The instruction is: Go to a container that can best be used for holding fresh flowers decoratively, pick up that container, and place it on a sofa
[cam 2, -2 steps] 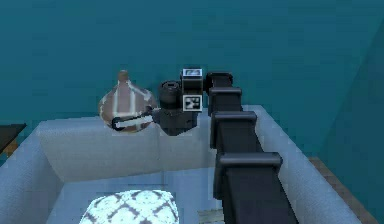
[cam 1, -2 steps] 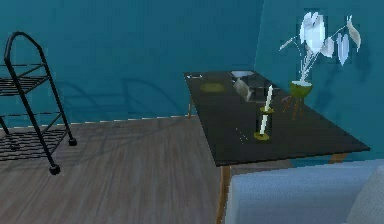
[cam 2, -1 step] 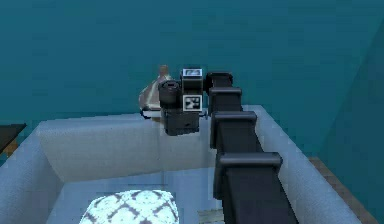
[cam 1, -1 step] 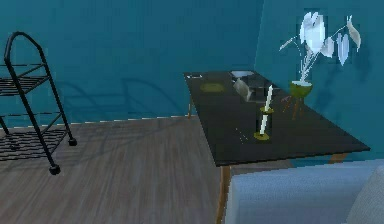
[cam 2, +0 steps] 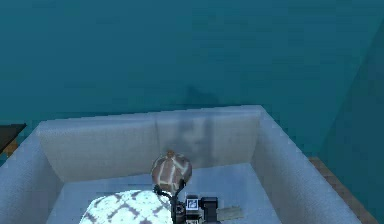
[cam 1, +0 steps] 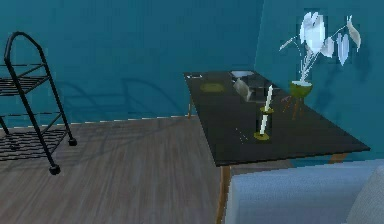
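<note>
The gripper sits low in the arm side view. A rounded brown-and-grey thing stands right at its fingers, just farther out. Judging by its narrowing top, this is probably the container the task wants. Whether the gripper holds it cannot be told, because the seat of the sofa lies directly behind it. The thing looks upright, its long axis vertical. The sofa's back and arms wall it in on three sides. A patterned cushion lies just beside it toward the view's left — the one thing likely to crowd a set-down. In the forward view a dark table carries a candle and a white-leaved plant — a black rack stands well apart.
</note>
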Available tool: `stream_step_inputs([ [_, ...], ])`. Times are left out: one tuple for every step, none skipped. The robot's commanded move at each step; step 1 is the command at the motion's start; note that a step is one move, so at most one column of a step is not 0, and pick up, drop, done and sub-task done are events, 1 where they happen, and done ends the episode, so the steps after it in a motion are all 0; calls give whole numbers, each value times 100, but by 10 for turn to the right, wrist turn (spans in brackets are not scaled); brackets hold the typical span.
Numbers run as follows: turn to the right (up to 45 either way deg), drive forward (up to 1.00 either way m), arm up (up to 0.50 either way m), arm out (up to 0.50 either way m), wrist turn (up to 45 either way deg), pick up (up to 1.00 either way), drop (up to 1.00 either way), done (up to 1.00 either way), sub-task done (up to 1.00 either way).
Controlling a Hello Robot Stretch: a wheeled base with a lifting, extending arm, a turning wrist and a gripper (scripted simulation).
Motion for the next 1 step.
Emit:
stream_step_inputs([
  [0, 0, -32, 0, 0, 0, 0, 0, 0],
])
